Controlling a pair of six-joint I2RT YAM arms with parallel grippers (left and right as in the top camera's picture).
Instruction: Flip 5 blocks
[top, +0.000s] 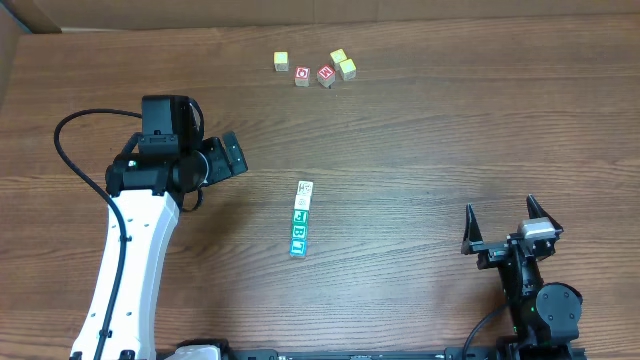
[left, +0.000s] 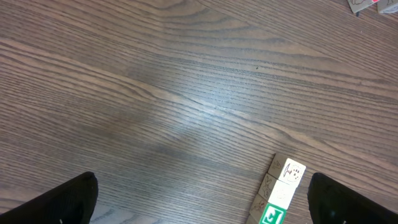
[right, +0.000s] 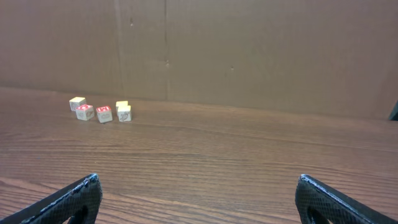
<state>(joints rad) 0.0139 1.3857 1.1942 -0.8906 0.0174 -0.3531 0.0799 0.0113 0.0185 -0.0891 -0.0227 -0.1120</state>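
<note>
The blocks (top: 300, 217) lie in a short touching row near the table's middle, white faces at the far end and teal-green faces at the near end. My left gripper (top: 232, 158) hangs open to the row's upper left, apart from it. In the left wrist view the white-faced end of the blocks (left: 289, 172) and one green face (left: 272, 216) show just inside the right finger (left: 348, 202), with the left gripper (left: 202, 180) wide open and empty. My right gripper (top: 500, 207) stands open at the right near edge, far from the row; the right gripper (right: 198, 179) holds nothing.
A loose cluster of yellow cubes (top: 343, 64) and red-faced cubes (top: 314, 75) sits at the far middle of the table; the same yellow and red-faced cluster (right: 102, 111) shows in the right wrist view before a brown cardboard wall (right: 249, 56).
</note>
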